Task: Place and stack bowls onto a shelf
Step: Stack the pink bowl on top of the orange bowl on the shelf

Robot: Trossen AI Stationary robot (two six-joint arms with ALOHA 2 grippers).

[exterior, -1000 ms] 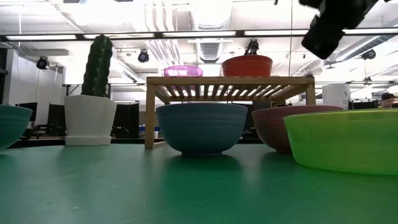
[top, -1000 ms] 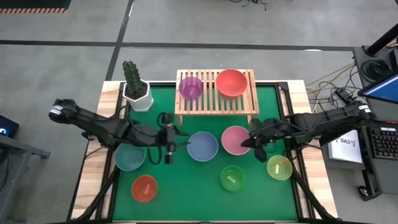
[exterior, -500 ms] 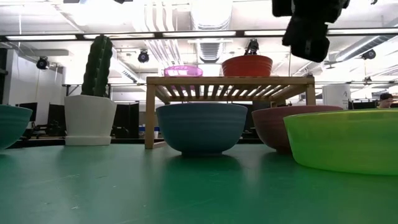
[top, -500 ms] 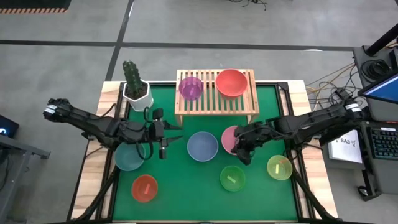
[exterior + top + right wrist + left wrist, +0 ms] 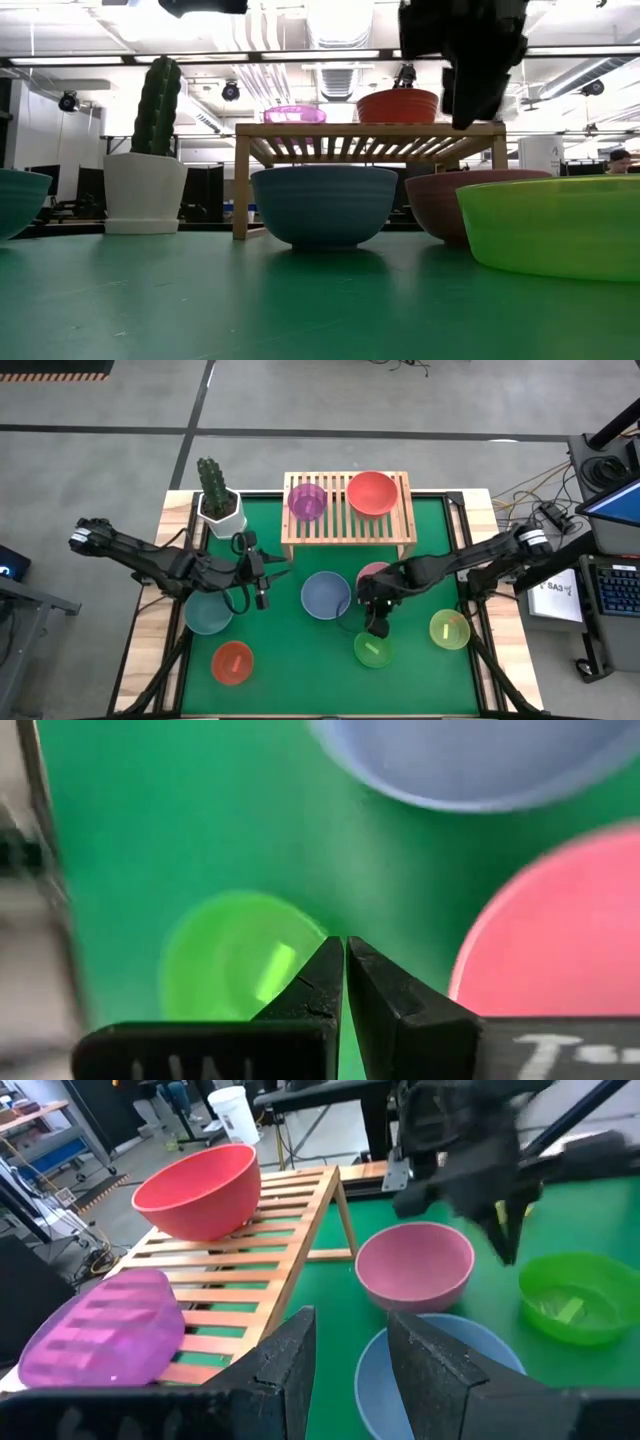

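Bowls are spread over a green tabletop (image 5: 290, 650), with two already on the shelf (image 5: 349, 525): a purple bowl (image 5: 307, 501) toward its left end and a larger red bowl (image 5: 371, 492) toward its right, both upright on the slats. Just in front of the shelf a blue bowl (image 5: 325, 594) is seen, and beside it a pink bowl (image 5: 375, 574) that is partly covered by the right arm in the high view. Nearer the front edge a green bowl (image 5: 373, 648) is set, with a yellow-green bowl (image 5: 449, 629) to its right. On the left side a teal bowl (image 5: 208, 613) and a small red-orange bowl (image 5: 232, 662) are found, well apart from the shelf. A potted cactus (image 5: 217, 495) is placed at the back left corner.

The right claw (image 5: 345, 970) is held above the tabletop between the blue, pink and green bowls; its fingers are pressed together with nothing between them. The left claw (image 5: 350, 1355) is held above the tabletop between the teal bowl and the blue bowl, pointed toward the shelf; a narrow gap is shown between its fingers and nothing is gripped.
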